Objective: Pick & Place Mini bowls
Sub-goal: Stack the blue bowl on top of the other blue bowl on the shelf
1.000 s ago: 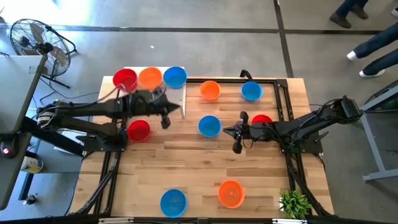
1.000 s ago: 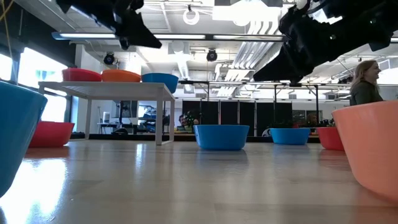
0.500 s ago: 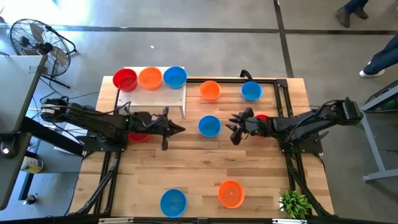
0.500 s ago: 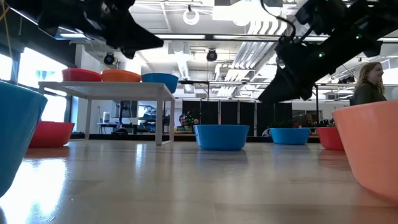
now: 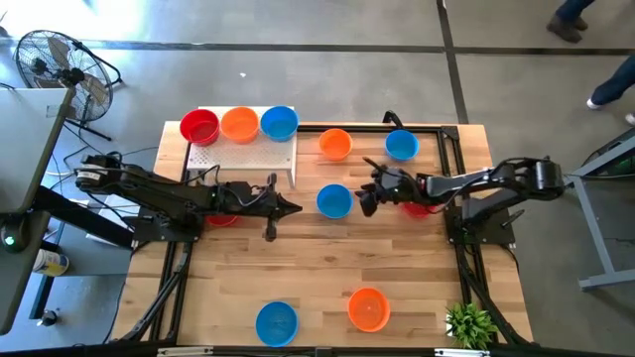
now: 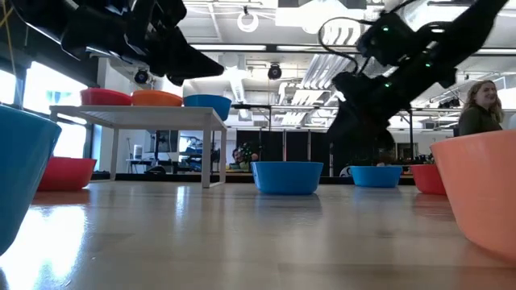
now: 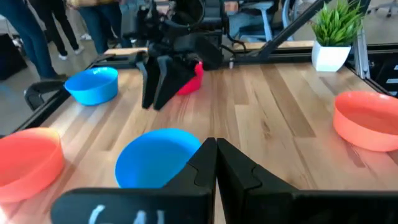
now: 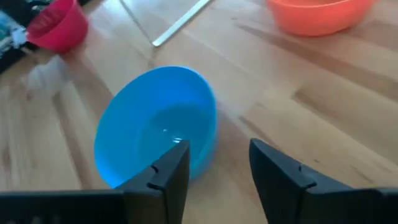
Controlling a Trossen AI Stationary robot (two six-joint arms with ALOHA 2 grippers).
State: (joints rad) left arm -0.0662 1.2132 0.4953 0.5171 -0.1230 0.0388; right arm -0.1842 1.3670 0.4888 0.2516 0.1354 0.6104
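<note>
Right gripper (image 8: 214,163) is held with fingers spread, just beside the centre blue bowl (image 5: 334,200) on the table (image 5: 327,268), nothing gripped; a red bowl (image 5: 421,194) is partly hidden under the right arm. Left gripper (image 7: 216,163) is seen pressed together and empty, on the blue bowl's other side, over the wood near a second red bowl (image 5: 220,213). Three bowls, red (image 5: 199,126), orange (image 5: 239,123) and blue (image 5: 280,122), are set on the white board (image 5: 248,151); further bowls are spread over the table: orange (image 5: 335,144) and blue (image 5: 401,145) at the far edge, blue (image 5: 277,322) and orange (image 5: 368,307) at the near edge.
</note>
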